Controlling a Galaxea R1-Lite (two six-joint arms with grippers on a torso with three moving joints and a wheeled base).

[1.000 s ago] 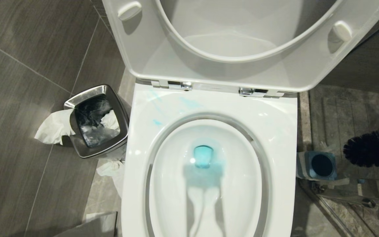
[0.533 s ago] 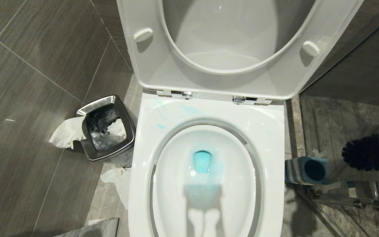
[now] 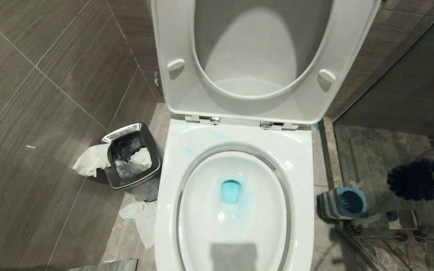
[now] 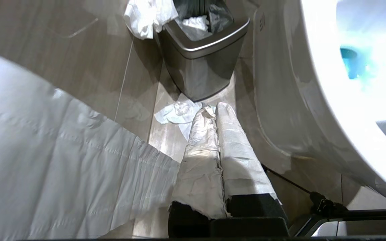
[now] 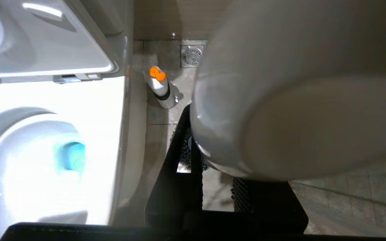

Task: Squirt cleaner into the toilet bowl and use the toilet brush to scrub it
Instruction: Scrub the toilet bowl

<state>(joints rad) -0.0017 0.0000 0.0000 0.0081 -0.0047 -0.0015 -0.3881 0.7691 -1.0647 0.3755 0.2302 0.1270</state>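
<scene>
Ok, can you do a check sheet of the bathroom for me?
Surface: grey tiled floor, loose tissue on it.
Job's things: toilet bowl open, blue cleaner in its water; toilet brush out of its blue holder.
Clutter: steel bin stuffed with tissue.
Tools: left tool shut, empty; right tool shut on the toilet brush.
Cables: black cable by left tool.
Surroundings: orange-topped bottle, floor drain.
</scene>
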